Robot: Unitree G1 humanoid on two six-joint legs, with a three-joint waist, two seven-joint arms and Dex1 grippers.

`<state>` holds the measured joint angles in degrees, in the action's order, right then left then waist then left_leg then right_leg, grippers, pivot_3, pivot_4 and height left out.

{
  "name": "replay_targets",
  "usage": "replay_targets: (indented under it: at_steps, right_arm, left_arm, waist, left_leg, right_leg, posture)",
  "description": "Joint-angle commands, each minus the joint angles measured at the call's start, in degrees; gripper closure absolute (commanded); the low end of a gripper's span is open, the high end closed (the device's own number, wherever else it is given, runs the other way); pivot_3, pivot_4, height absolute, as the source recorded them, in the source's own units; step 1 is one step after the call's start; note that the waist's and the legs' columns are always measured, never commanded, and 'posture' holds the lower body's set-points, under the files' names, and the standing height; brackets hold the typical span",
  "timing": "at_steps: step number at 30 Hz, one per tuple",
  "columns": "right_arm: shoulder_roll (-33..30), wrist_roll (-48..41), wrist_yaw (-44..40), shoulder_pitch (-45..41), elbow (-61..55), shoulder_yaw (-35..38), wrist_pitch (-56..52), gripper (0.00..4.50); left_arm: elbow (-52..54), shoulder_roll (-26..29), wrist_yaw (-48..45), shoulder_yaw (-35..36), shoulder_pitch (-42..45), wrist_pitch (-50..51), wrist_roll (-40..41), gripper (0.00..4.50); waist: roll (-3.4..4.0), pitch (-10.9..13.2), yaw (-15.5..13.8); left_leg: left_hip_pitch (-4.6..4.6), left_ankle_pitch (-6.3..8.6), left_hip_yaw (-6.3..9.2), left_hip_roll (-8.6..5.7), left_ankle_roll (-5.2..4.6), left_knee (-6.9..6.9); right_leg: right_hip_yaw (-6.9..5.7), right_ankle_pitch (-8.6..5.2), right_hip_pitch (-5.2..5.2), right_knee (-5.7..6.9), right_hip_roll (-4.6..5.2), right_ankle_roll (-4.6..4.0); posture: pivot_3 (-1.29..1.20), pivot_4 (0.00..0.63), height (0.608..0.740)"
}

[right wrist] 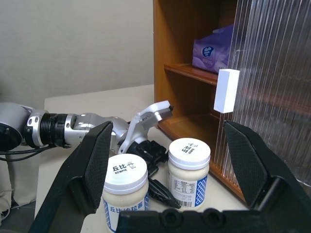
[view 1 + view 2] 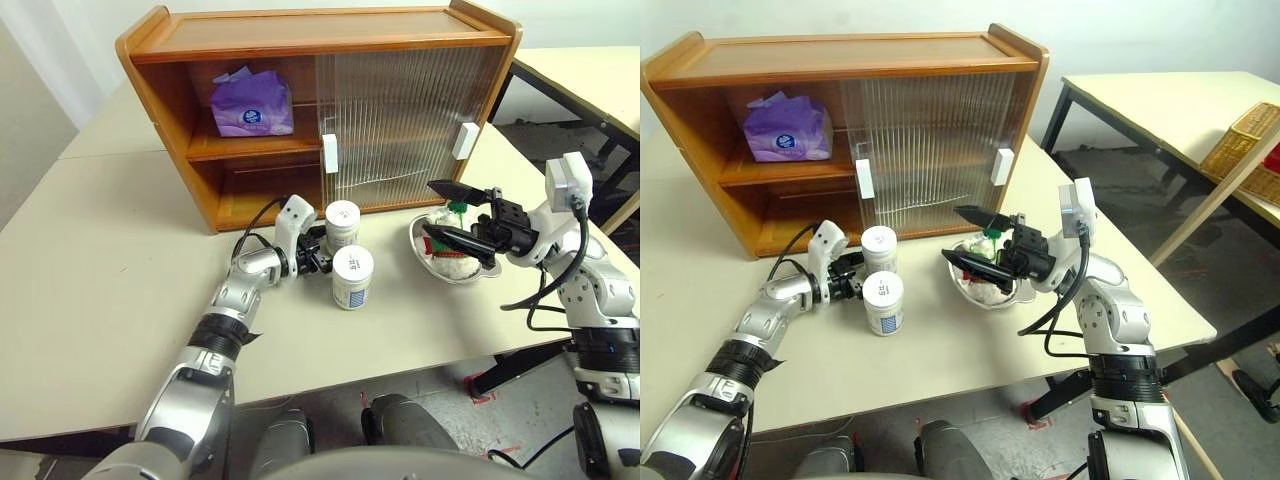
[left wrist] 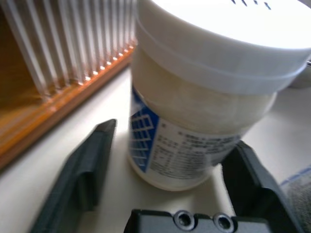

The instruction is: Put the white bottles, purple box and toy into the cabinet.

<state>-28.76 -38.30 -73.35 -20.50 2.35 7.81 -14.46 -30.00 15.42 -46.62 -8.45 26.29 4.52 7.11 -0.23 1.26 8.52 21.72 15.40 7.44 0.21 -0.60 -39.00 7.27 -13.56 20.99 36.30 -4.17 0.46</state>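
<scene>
Upright on the pale beige tabletop (image 2: 120, 260), just before the brown wooden two-shelf cabinet (image 2: 300, 30): two small white plastic screw-cap bottles, rear one (image 2: 342, 224) between the left gripper's (image 2: 320, 252) spread black fingers, a gap on one side, contact on the other not discernible; front one (image 2: 352, 277) just beside. Already lodged on the upper shelf: soft lilac-purple pack (image 2: 251, 106). Nestled in a shiny steel bowl (image 2: 430, 262), partly hidden: small white plush toy (image 2: 452, 262). Poised above that bowl, wide open and empty: right gripper (image 2: 452, 212). Beyond, another light table (image 2: 1160, 100) over grey floor (image 2: 1120, 180).
</scene>
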Motion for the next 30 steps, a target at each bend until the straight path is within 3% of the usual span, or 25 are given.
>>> replay_targets:
  at_steps: [1,7,20,30]
  right_arm:
    - [0.0,0.1,-0.3,0.4,-0.3,-0.3,0.4,0.00]
    - [-0.4,0.1,-0.5,0.0,0.2,-0.1,0.5,0.00]
    - [-1.1,-2.2,-2.1,-0.5,-1.1,0.0,-1.4,0.00]
    - [-0.7,-1.4,-3.9,-2.1,1.9,-0.6,-0.4,0.00]
  left_arm:
    - [0.0,-0.3,-1.9,0.0,-0.9,1.7,1.0,1.41]
    - [1.1,-0.3,-1.0,1.4,-1.5,0.1,1.6,1.41]
    - [18.8,3.9,6.7,9.5,-13.1,-1.1,4.1,1.41]
    - [17.5,4.7,18.0,15.5,-9.8,-0.9,2.5,1.41]
  waist:
    - [0.01,0.0,0.0]
    - [0.02,0.0,0.1]
    - [0.02,0.0,1.0]
    - [0.00,0.0,0.8]
  left_leg:
    - [-0.01,0.00,0.00,-0.01,0.00,0.00]
    - [0.00,0.00,0.00,-0.02,0.00,0.00]
    - [0.02,-0.03,-0.07,-0.20,0.02,-0.02]
    - [0.00,-0.11,-0.04,-0.11,-0.04,-0.06]
  right_leg:
    - [0.00,0.00,-0.01,0.00,0.00,0.00]
    - [0.00,-0.03,-0.02,0.00,-0.01,0.05]
    - [-0.06,-0.05,-0.01,0.00,-0.20,0.01]
    - [-0.08,0.27,-0.02,0.00,-0.06,-0.49]
  posture:
    - [-0.24,0.006,0.740]
    - [-0.24,0.003,0.740]
    - [-0.23,0.003,0.740]
    - [-0.22,0.002,0.740]
